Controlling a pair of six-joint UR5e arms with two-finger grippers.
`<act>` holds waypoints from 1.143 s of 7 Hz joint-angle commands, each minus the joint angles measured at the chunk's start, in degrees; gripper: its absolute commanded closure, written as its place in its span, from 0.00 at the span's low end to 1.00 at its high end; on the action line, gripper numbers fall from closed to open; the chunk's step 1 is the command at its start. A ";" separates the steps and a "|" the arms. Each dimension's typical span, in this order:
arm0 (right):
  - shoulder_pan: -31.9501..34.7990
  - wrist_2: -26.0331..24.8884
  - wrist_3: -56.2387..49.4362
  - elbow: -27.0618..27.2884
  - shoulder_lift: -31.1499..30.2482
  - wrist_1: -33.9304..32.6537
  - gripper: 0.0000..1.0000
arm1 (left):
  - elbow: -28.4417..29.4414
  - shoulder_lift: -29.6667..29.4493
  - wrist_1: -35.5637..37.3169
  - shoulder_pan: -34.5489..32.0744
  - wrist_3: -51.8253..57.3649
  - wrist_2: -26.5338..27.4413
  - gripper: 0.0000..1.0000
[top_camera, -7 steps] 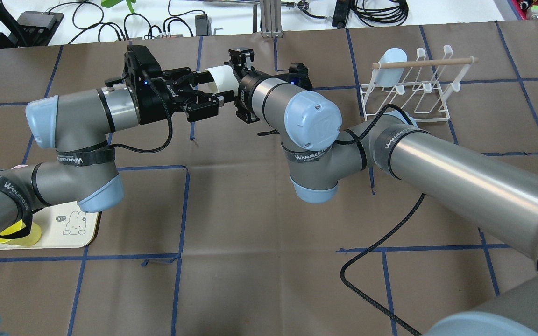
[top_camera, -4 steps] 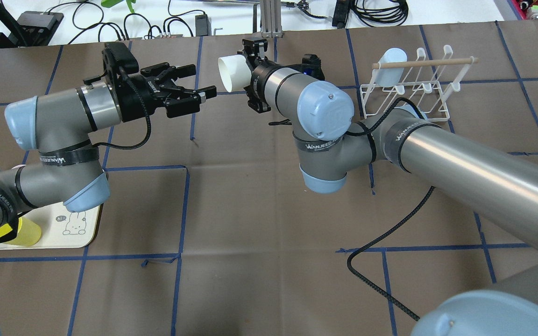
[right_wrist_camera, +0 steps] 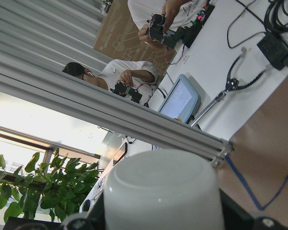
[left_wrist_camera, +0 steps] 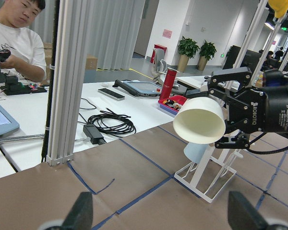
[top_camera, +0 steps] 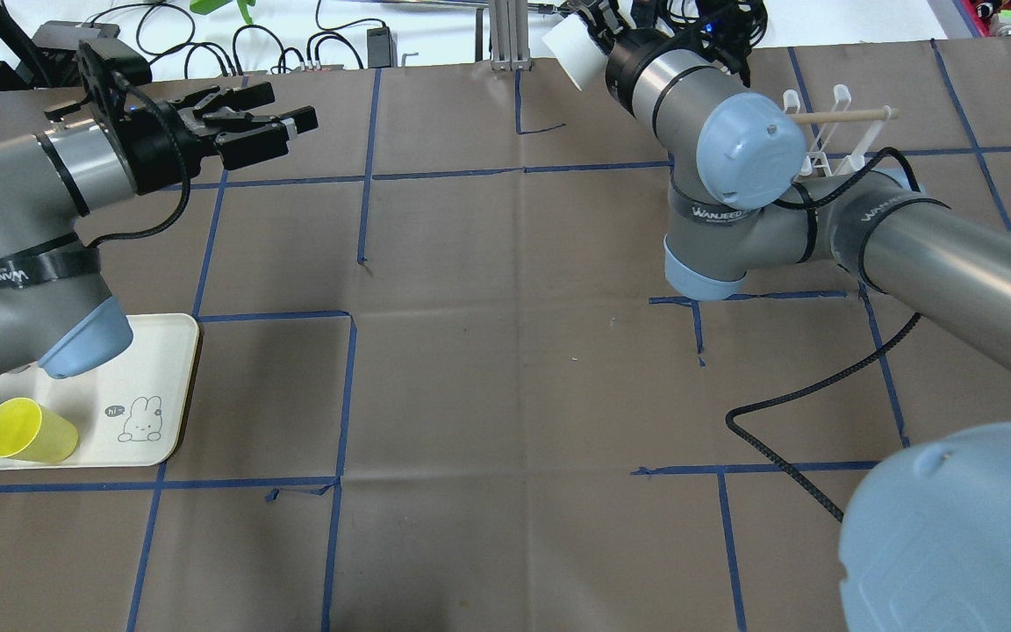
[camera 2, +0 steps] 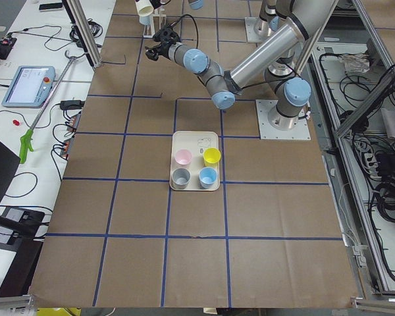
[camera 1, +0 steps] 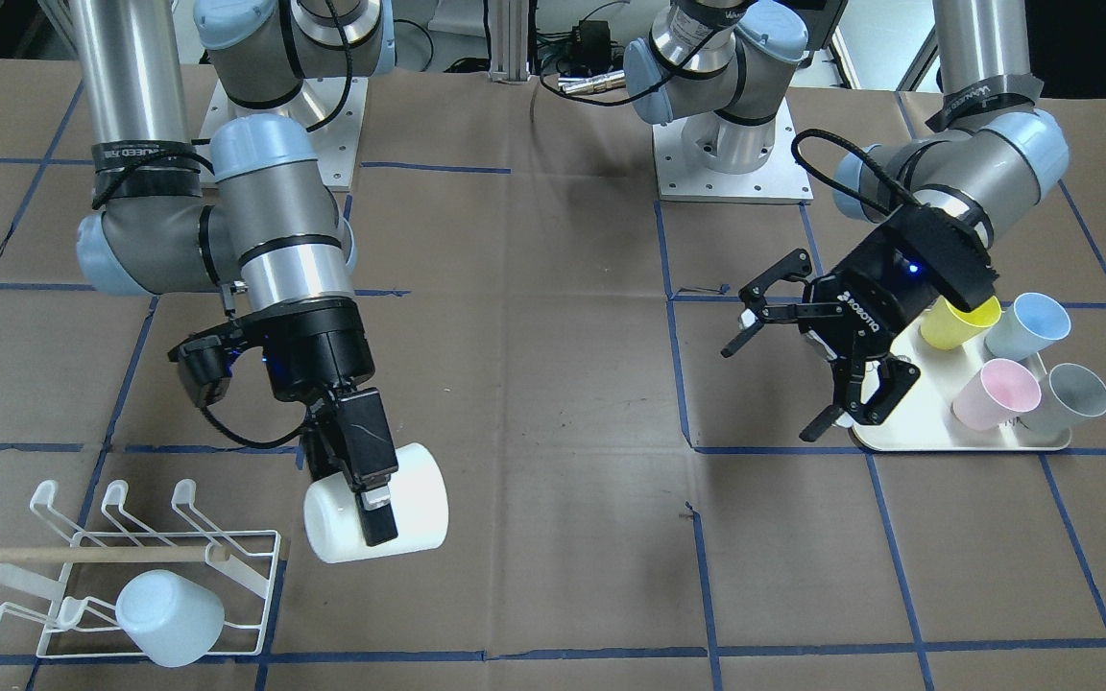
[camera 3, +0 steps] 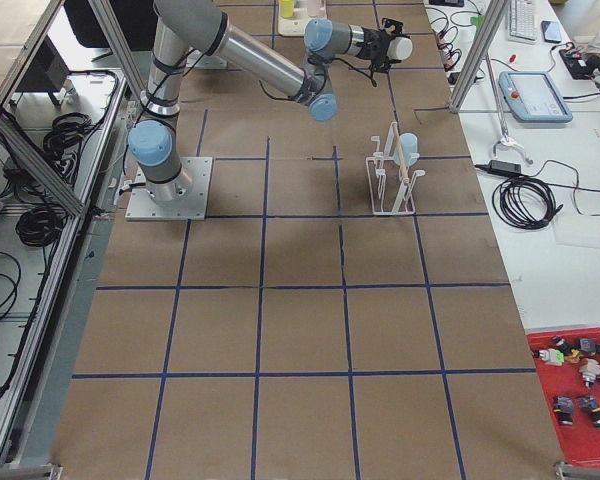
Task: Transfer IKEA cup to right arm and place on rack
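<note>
Tray (camera 1: pixel 956 443) holds four cups (camera 1: pixel 995 398), rack (camera 1: pixel 83 554) one — right fingers (camera 1: pixel 375 509) pinch one white cup (camera 1: pixel 414 499), left fingers (camera 1: pixel 772 276) spread.

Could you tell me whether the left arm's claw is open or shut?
Open: the left arm's black ROBOTIQ linkage claw has its jaws standing wide apart, with nothing between them.

Bright, even overhead light falls on the table (camera 1: pixel 553 384), leaving only soft shadows under the arms. Glare streaks the metal tube of the right arm (top_camera: pixel 953 254). In the right wrist view the near cup (right_wrist_camera: pixel 163 191) looks soft and the window (right_wrist_camera: pixel 24 139) washes out. The fingers (left_wrist_camera: pixel 81 213) of the left gripper (left_wrist_camera: pixel 161 215) are blurred.
</note>
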 commanded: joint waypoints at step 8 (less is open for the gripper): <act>-31.00 29.04 -66.46 -2.98 8.43 -3.68 0.91 | 28.01 6.88 -74.88 -15.73 -22.24 59.43 0.01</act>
